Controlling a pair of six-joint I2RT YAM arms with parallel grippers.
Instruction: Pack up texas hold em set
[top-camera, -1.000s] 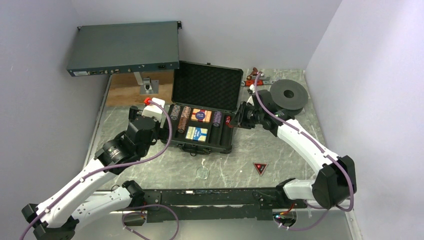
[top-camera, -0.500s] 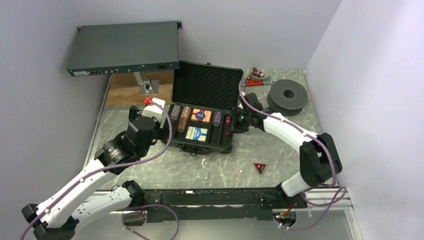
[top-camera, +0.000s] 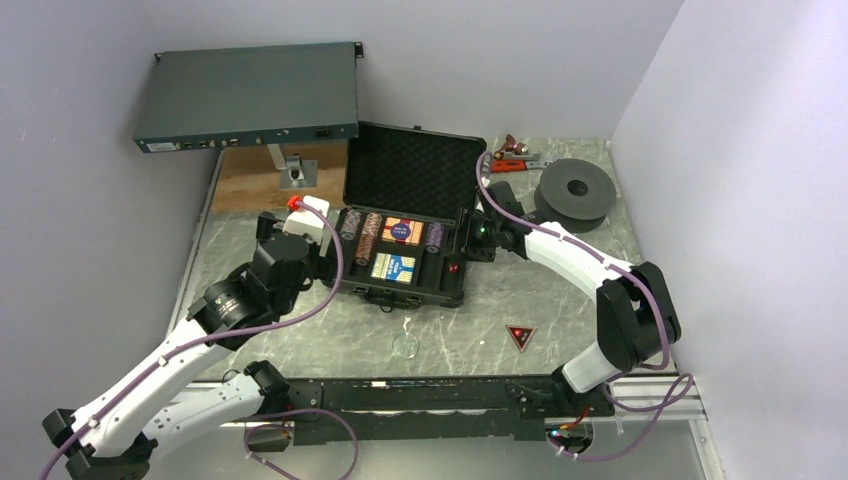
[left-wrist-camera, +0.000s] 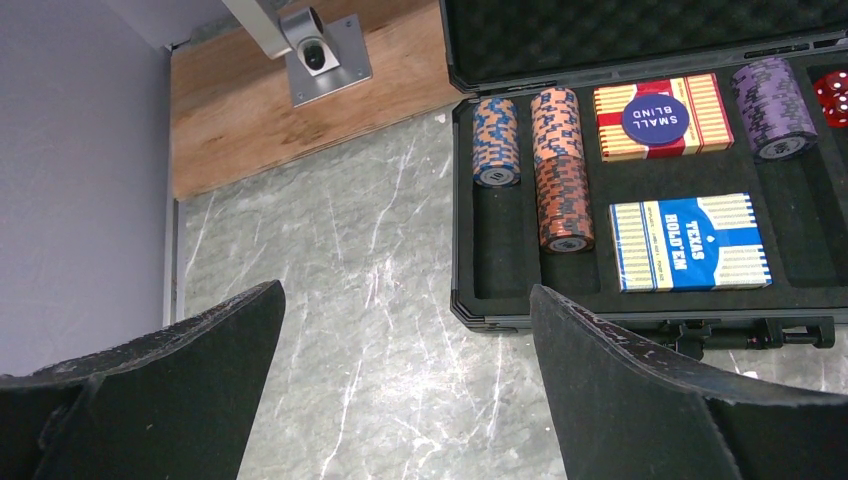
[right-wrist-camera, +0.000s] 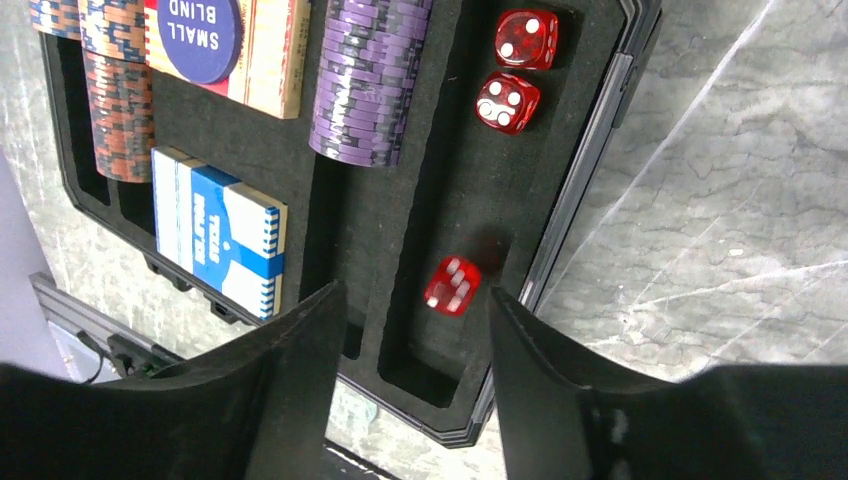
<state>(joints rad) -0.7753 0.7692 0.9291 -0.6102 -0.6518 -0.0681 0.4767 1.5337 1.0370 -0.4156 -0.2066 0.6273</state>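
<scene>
The black case (top-camera: 452, 292) lies open, its foam lid (top-camera: 415, 172) propped up behind. Inside are striped chip stacks (left-wrist-camera: 560, 165), a purple stack (right-wrist-camera: 365, 80), a red deck (left-wrist-camera: 705, 112) with a blue "small blind" disc on it, and a blue deck (left-wrist-camera: 690, 242). Two red dice (right-wrist-camera: 515, 70) sit at the far end of the right slot. A third die (right-wrist-camera: 452, 285), blurred, is nearer in that slot, just beyond my right gripper (right-wrist-camera: 415, 290), which is open and empty. My left gripper (left-wrist-camera: 405, 290) hangs wide open over bare table left of the case. The triangular marker (top-camera: 519, 336) lies on the table.
A grey-blue rack unit (top-camera: 250, 95) stands at the back left above a wooden board (top-camera: 250, 180). A black spool (top-camera: 575, 190) and small tools (top-camera: 515, 155) are at the back right. A clear round disc (top-camera: 405, 346) lies in front of the case.
My right gripper moved over the case's right end and opened, letting go of a red die that now sits in the right slot. The left arm has not moved.
</scene>
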